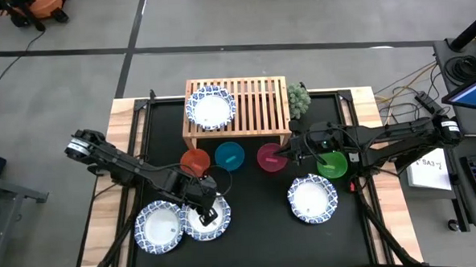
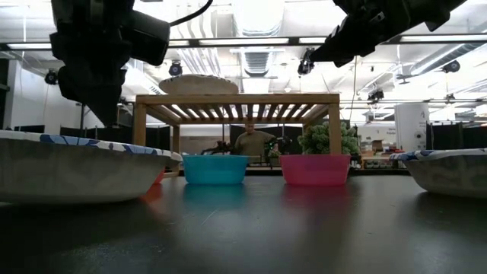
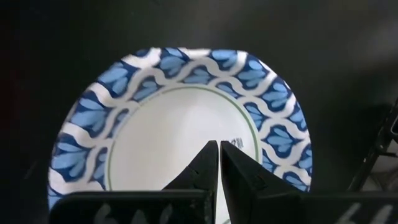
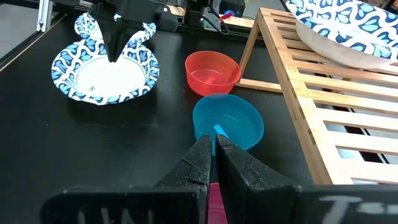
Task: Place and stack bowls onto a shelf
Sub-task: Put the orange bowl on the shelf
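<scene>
My left gripper [image 1: 212,213] [image 3: 219,144] is shut and points down just above the white inside of a blue-rimmed bowl [image 1: 203,221] [image 3: 180,143], which sits on the black mat beside another like it [image 1: 160,228]. A third patterned bowl [image 1: 312,199] sits at the mat's right. A fourth [image 1: 211,108] rests on the slatted wooden shelf [image 1: 261,100]. The red [image 1: 195,162], teal [image 1: 229,155] and magenta bowls stand in a row before the shelf, the green one farther right. My right gripper [image 1: 281,153] [image 4: 214,140] is shut, raised high above the magenta bowl.
A bumpy dull-green object [image 1: 298,99] stands at the shelf's right end. The shelf's right half [image 4: 348,106] is bare slats. Bare black mat [image 1: 258,221] lies between the left pair of patterned bowls and the right one. A person [image 2: 249,142] stands in the room beyond the table.
</scene>
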